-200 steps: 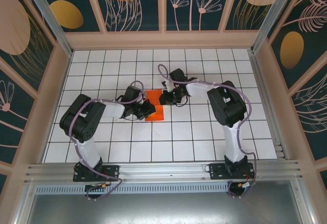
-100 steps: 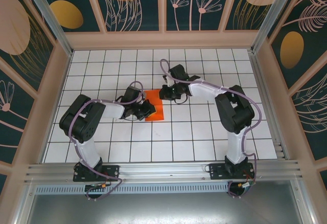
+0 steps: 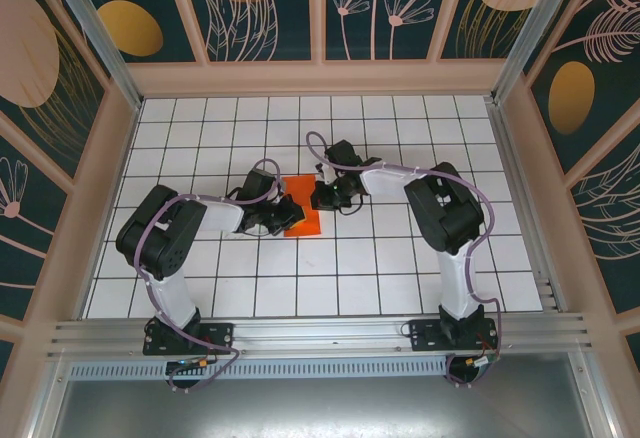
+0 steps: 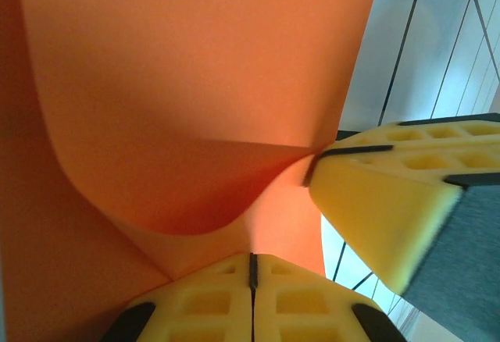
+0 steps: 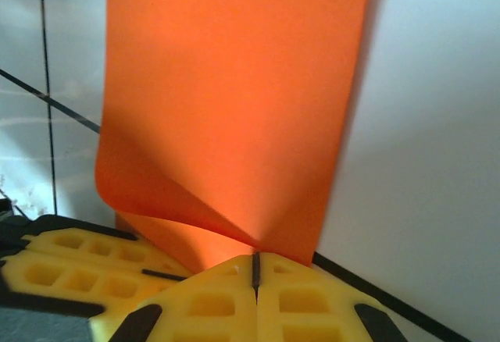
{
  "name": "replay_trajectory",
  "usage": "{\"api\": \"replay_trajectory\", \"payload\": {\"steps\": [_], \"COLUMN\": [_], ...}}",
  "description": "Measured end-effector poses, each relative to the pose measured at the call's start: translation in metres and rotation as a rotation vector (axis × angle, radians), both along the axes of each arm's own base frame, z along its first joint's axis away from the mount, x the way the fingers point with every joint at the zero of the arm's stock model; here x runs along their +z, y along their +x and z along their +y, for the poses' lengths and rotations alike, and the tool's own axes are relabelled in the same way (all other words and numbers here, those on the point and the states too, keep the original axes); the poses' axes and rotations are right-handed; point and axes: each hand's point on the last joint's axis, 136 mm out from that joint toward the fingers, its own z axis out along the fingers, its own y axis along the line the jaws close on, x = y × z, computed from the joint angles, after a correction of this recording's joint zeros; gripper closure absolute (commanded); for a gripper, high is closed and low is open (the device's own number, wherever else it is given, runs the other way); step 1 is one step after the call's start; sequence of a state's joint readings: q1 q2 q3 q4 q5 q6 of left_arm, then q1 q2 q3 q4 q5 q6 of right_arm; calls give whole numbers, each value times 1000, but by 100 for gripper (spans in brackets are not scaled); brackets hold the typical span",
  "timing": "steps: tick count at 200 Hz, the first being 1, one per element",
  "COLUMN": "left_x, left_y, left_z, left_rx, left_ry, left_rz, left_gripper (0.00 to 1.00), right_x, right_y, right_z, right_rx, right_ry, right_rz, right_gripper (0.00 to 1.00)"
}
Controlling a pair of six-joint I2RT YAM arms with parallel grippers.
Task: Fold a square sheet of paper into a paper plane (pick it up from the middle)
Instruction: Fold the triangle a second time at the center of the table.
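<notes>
1. Top external view: the square sheet of paper lies on the white gridded surface near its middle. The left gripper is at the sheet's left edge and the right gripper at the middle of its right edge. Both are down at the sheet.
2. Left wrist view: the left gripper has its yellow pads pressed together, pinching a raised fold of the orange sheet. The right gripper touches the sheet's edge from the right.
3. Right wrist view: the right gripper is pressed together on the near edge of the sheet, which curls up off the surface. The left gripper sits just beside it at lower left.
</notes>
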State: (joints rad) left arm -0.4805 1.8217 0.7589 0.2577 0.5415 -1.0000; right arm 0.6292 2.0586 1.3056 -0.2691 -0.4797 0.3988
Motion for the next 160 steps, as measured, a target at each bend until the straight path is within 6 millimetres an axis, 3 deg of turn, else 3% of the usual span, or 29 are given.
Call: {"api": "replay_trajectory", "payload": {"steps": [68, 121, 160], "left_x": [5, 25, 20], "left_y": [0, 19, 19], "left_z": [2, -1, -1], "left_rx": [2, 11, 8], "left_ry": [15, 31, 43], "left_rz": [-3, -71, -56], "left_gripper": [88, 90, 91], "right_x": [-2, -3, -3], "right_y": [1, 1, 1], "right_z": [-1, -2, -1], "right_rx": [18, 37, 37], "right_ry": [-10, -19, -21], "right_rz": [-15, -21, -19], "right_gripper": [99, 100, 100]}}
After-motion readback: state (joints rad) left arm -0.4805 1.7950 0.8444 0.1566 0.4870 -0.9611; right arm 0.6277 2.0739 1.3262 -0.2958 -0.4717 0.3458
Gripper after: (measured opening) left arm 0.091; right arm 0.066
